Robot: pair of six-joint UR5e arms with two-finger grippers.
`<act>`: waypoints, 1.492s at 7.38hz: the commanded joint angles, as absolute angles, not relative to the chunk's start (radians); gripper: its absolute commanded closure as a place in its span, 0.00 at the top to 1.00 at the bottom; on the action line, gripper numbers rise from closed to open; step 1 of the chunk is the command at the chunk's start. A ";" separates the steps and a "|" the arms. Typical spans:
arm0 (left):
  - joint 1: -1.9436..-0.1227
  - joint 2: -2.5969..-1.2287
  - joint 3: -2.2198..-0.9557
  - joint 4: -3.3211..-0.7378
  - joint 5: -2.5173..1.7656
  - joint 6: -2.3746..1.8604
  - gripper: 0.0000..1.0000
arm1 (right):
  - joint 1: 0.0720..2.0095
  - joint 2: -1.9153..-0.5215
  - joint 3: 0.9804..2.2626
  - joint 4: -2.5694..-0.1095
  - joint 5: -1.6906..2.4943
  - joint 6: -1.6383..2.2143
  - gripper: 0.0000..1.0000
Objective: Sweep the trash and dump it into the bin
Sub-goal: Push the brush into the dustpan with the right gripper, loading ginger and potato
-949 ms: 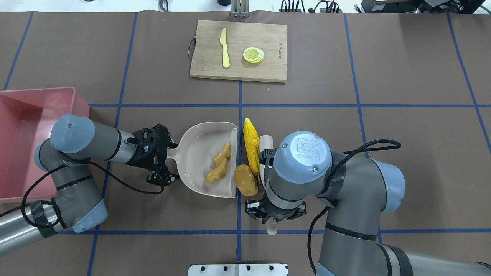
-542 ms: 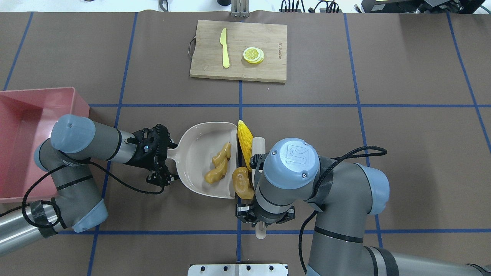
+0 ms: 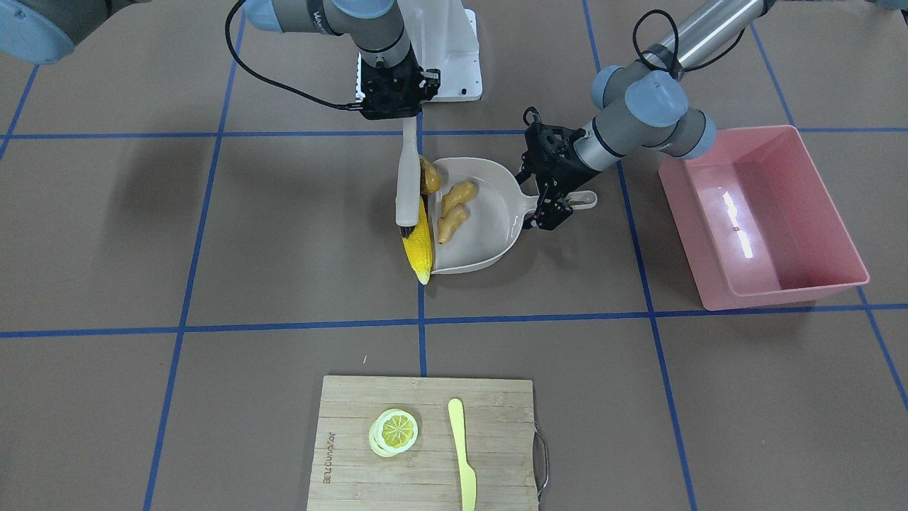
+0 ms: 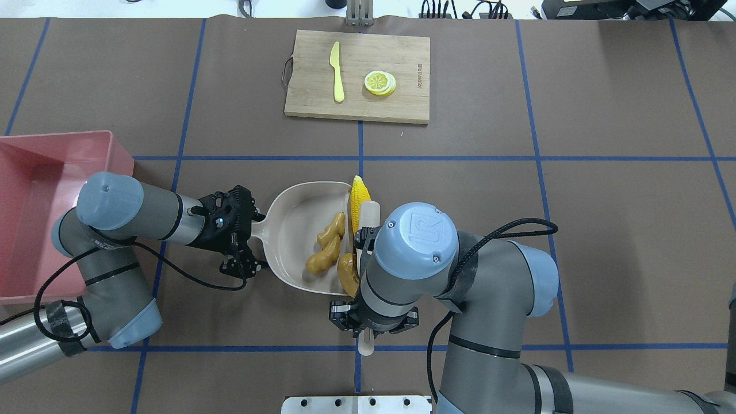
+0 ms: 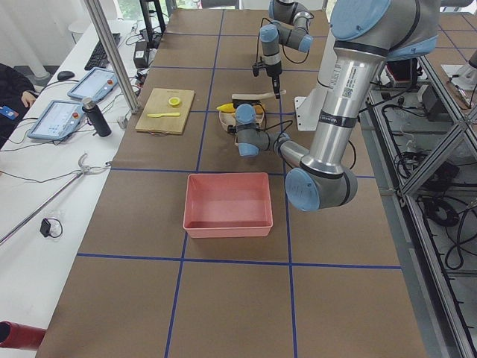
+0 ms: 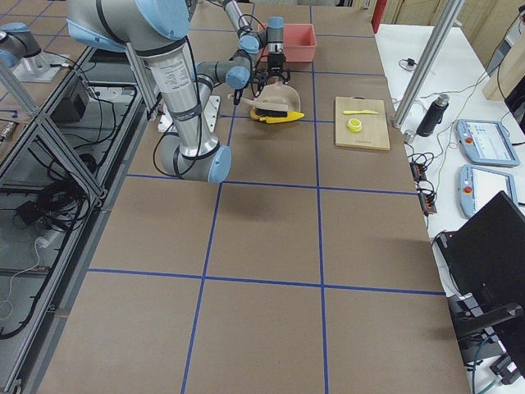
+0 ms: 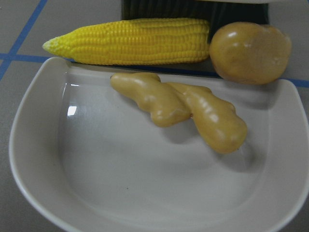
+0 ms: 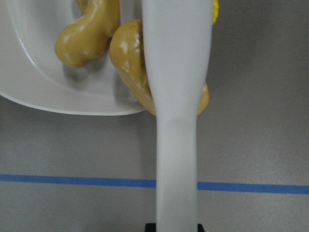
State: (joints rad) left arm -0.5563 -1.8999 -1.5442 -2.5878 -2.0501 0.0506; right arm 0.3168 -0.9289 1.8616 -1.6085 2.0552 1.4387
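Note:
My left gripper (image 4: 250, 237) is open around the handle of the beige dustpan (image 4: 290, 227), which lies flat on the table. The tan ginger root (image 4: 326, 247) lies inside the pan (image 7: 145, 183). My right gripper (image 4: 368, 322) is shut on a white-handled brush (image 4: 369, 214). The brush presses the yellow corn cob (image 4: 357, 198) and the orange-brown potato (image 4: 347, 275) against the pan's open edge. In the left wrist view the corn (image 7: 140, 41) and the potato (image 7: 248, 50) sit on the lip. The pink bin (image 4: 34, 201) stands at the table's left edge.
A wooden cutting board (image 4: 359, 75) at the far middle carries a yellow knife (image 4: 336, 72) and a lemon slice (image 4: 379, 82). A metal plate (image 4: 356, 404) sits at the near edge. Blue tape lines cross the brown table cover.
My right arm has moved left with the brush, pushing the corn and the potato up to the dustpan's open edge. My left arm and the dustpan have not moved.

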 commanded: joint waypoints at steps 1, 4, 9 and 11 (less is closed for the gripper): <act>-0.552 -1.899 -1.543 -2.588 -2.049 0.051 0.98 | 0.318 -0.904 1.858 -1.606 2.066 1.466 0.00; -0.551 -1.899 -1.543 -2.588 -2.049 0.051 0.98 | 0.319 -0.812 1.793 -1.605 2.068 1.534 0.00; -0.549 -1.899 -1.542 -2.588 -2.049 0.052 0.98 | 0.395 -0.745 1.781 -1.617 2.200 1.597 0.00; -0.548 -1.899 -1.536 -2.588 -2.049 0.052 0.98 | 0.501 -0.843 1.811 -1.621 2.255 1.533 0.00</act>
State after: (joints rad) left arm -0.5487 -1.8991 -1.5393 -2.5878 -2.0494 0.0521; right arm 0.4404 -0.7844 1.7963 -1.6189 2.2202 1.5800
